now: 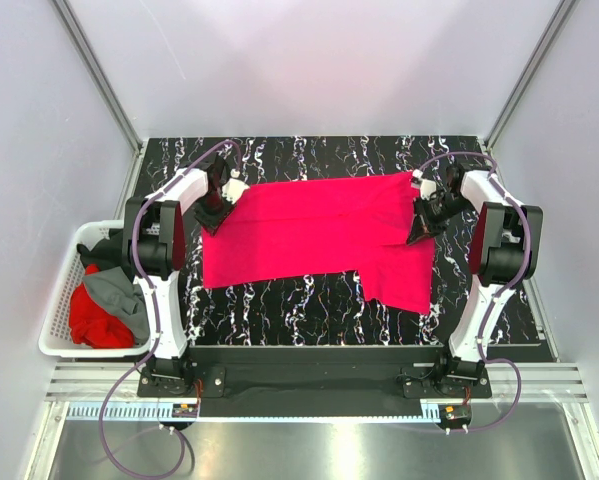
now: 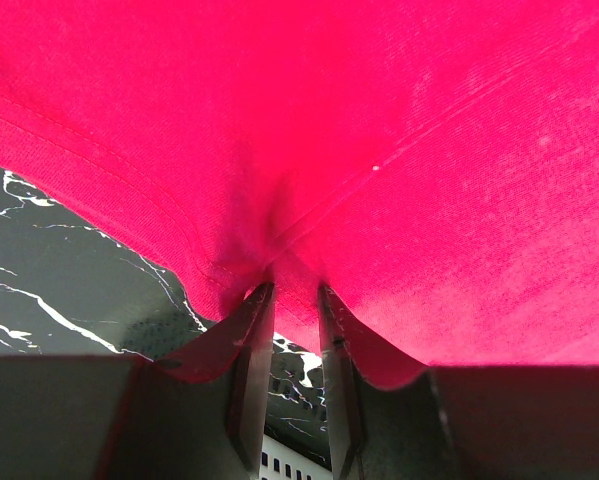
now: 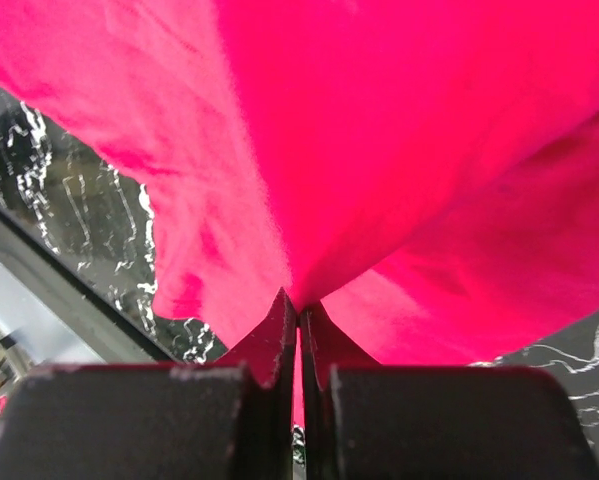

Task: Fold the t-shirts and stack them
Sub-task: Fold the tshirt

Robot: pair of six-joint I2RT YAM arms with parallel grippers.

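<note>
Black marbled table [image 1: 309,310], crimson-pink t-shirt [image 1: 319,230] spread centrally; left gripper [image 1: 217,217] open over its 9 o'clock edge, right gripper [image 1: 420,231] pinching its 3 o'clock edge; white basket [image 1: 59,310] at 8 o'clock, holding red shirt [image 1: 91,320], grey shirt [image 1: 119,295], black shirt [image 1: 104,250]

The top view looks down over the whole surface [image 1: 279,160] from behind. The wrist views look closely along the left claw [image 2: 291,292] and the right claw [image 3: 299,302]. All three share the pink t-shirt [image 1: 319,225].
</note>
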